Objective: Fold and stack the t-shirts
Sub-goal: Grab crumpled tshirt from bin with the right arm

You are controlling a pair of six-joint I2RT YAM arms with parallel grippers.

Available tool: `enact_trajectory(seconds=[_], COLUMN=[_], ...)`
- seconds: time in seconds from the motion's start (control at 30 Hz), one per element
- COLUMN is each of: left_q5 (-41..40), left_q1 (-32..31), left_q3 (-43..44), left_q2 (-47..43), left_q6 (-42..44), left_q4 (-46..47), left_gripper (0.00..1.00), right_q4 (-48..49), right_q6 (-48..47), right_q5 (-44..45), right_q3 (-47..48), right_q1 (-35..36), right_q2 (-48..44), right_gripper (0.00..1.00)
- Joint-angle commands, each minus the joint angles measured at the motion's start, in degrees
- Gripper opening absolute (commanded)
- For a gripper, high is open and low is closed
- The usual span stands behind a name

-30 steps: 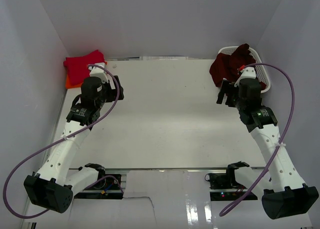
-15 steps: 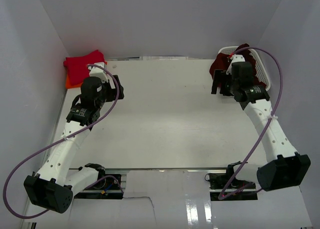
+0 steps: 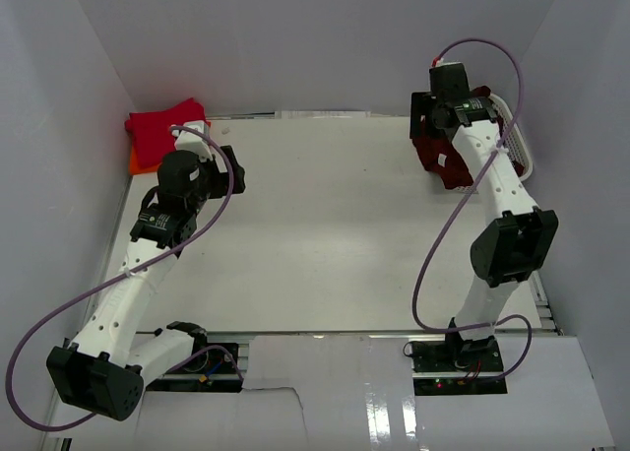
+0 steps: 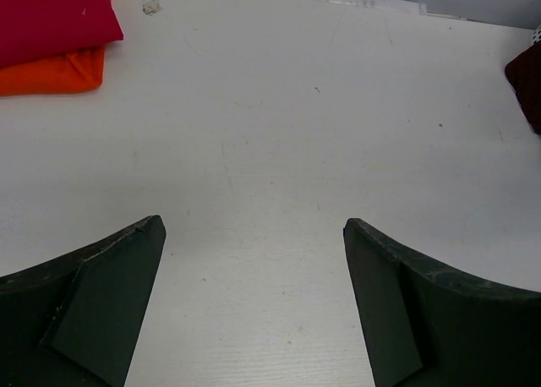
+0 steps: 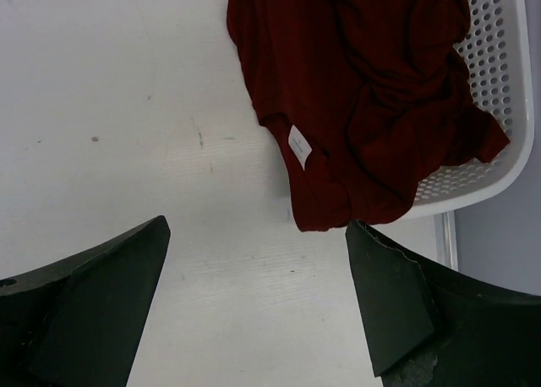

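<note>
Right gripper (image 5: 255,226): jaws spread, nothing held. In last second I swung it level above maroon t-shirt (image 5: 363,108), which hung half out of white mesh basket (image 5: 499,83) onto table (image 5: 127,83). Left gripper (image 4: 254,222) stayed parked, spread, empty. Crimson t-shirt (image 4: 51,19) lay folded on orange t-shirt (image 4: 51,74), far-left corner. I judged 2 stacked, 1 left, and its pick not begun.
</note>
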Motion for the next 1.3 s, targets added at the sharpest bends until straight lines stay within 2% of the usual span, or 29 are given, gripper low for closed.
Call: enact_trajectory(seconds=[0.0, 0.07, 0.27, 0.37, 0.43, 0.53, 0.63, 0.77, 0.87, 1.07, 1.13, 1.27], left_q5=[1.92, 2.28, 5.0, 6.06, 6.49, 7.02, 7.11, 7.37, 7.38, 7.46, 7.46, 7.46], left_q1=[-0.03, -0.12, -0.03, -0.03, -0.03, -0.03, -0.12, -0.03, -0.03, -0.12, -0.03, -0.03], left_q3=[0.0, -0.35, -1.23, -2.02, -2.29, -2.46, -2.46, -2.73, -2.9, -3.08, -2.99, -3.08], left_q2=[-2.02, -2.29, -2.81, -2.64, -2.55, -2.38, -2.38, -1.85, -1.76, -1.5, -1.32, -1.15], left_q6=[-0.62, -0.62, -1.4, -1.76, -1.76, -1.85, -1.85, -1.85, -1.93, -1.67, -1.67, -1.58], left_q4=[0.82, 0.9, 0.99, 1.25, 1.25, 1.25, 1.52, 1.61, 1.87, 1.87, 1.96, 2.05], left_gripper=[0.98, 0.98, 0.98, 0.98, 0.98, 0.98, 0.98, 0.98, 0.98, 0.98, 0.98, 0.98], right_q4=[-2.96, -3.13, -1.82, -1.2, -1.02, -0.76, -0.76, 0.56, 1.0, 1.61, 1.88, 1.88], right_q6=[-0.47, -0.2, 1.38, 2.34, 2.79, 2.35, 1.82, 1.82, 2.35, 2.52, 2.7, 2.87], right_q5=[5.24, 5.42, 5.07, 3.14, 2.17, 2.69, 5.67, 7.8, 6.3, 6.3, 6.3, 6.3], right_q3=[5.55, 7.75, 13.91, 16.55, 17.6, 18.57, 18.23, 15.77, 15.24, 13.39, 12.52, 12.16], right_q1=[-0.05, -0.05, -0.58, -1.55, -2.07, -2.43, -2.43, -2.78, -3.57, -4.71, -5.24, -6.03], right_q2=[6.76, 9.76, 17.86, 21.1, 22.34, 24.36, 25.6, 25.69, 26.03, 26.74, 26.83, 27.62], right_gripper=[0.93, 0.97, 1.0, 0.82, 0.79, 0.85, 0.81, 0.69, 0.74, 0.74, 0.78, 0.76])
